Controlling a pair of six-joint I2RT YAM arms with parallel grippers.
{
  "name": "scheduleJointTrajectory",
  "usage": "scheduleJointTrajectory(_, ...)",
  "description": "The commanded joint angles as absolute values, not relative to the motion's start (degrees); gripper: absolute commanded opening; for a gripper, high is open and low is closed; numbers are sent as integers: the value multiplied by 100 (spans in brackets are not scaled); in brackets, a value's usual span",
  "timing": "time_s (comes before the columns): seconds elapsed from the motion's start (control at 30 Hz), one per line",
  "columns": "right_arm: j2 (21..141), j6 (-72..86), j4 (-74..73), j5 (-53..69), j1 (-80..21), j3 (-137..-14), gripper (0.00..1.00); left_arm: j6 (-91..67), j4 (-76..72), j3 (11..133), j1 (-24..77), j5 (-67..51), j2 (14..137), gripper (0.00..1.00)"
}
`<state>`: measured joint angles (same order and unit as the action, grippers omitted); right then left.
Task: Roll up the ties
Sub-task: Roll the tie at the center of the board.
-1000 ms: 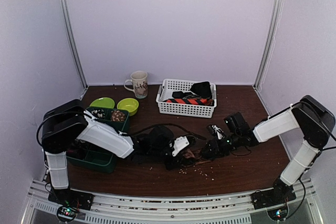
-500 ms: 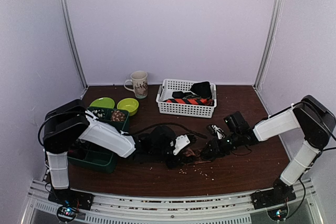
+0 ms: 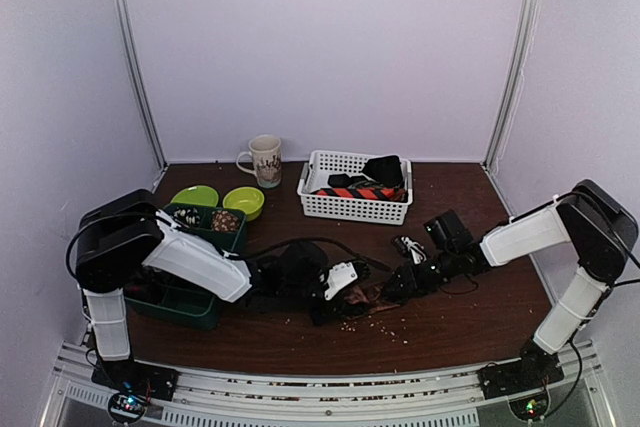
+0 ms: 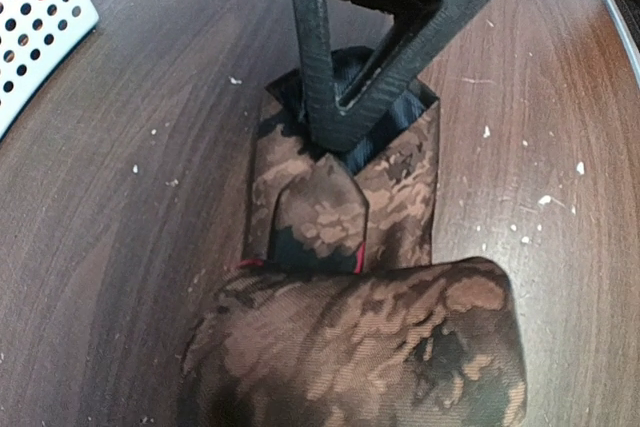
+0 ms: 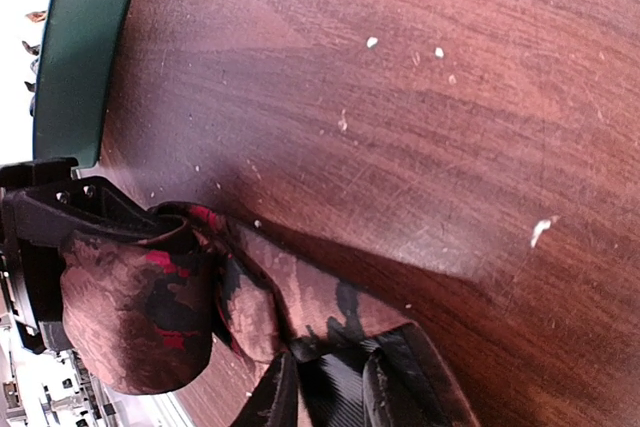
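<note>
- At the middle of the table (image 3: 455, 327) in the top view, the right gripper (image 3: 398, 285) has edged slightly leftward toward the left gripper (image 3: 345, 289) since a second ago.
- Wrist views show the brown-patterned tie (image 4: 340, 217): its rolled end seemingly clamped by the left gripper, its dark end pinched by the right.
- Print on the mug (image 3: 266, 159) is unreadable.

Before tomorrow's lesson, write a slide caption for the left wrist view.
Right claw pins the brown patterned tie, its near end rolled, on the wooden table.

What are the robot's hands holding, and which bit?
Both hold the brown patterned tie: the left gripper has its rolled-up end, and the right gripper pinches the flat end.
</note>
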<state>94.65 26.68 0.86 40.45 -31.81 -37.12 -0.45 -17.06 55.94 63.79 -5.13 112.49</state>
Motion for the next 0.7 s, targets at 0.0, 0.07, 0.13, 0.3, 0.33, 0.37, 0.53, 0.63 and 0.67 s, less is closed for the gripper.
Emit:
scheduleJointTrajectory(0.0, 9808, 2534, -835, 2993, -3145, -3512, 24, 130, -758, 5292, 6303, -528, 11141, 38)
scheduleJointTrajectory(0.07, 9813, 2531, -846, 2982, -3142, -3518, 24, 127, -729, 5262, 6297, -454, 11136, 39)
scheduleJointTrajectory(0.13, 9836, 2533, -859, 2980, -3146, -3529, 24, 99, -699, 5256, 6293, -402, 11130, 40)
scheduleJointTrajectory(0.3, 9828, 2540, -857, 2957, -3145, -3517, 24, 36, -668, 5216, 6285, -319, 11123, 44)
scheduleJointTrajectory(0.33, 9832, 2541, -857, 2957, -3146, -3516, 24, 24, -694, 5187, 6284, -294, 11100, 44)
scheduleJointTrajectory(0.37, 9827, 2540, -864, 2961, -3146, -3519, 24, -1, -719, 5159, 6284, -250, 11074, 44)
scheduleJointTrajectory(0.53, 9848, 2541, -872, 2944, -3146, -3533, 24, -66, -925, 4951, 6237, -207, 10827, 42)
scheduleJointTrajectory(0.63, 9839, 2520, -881, 2984, -3146, -3551, 24, 0, -898, 4959, 6231, -239, 10813, 36)
scheduleJointTrajectory(0.67, 9805, 2524, -848, 3022, -3146, -3551, 24, 16, -853, 5019, 6231, -249, 10842, 35)
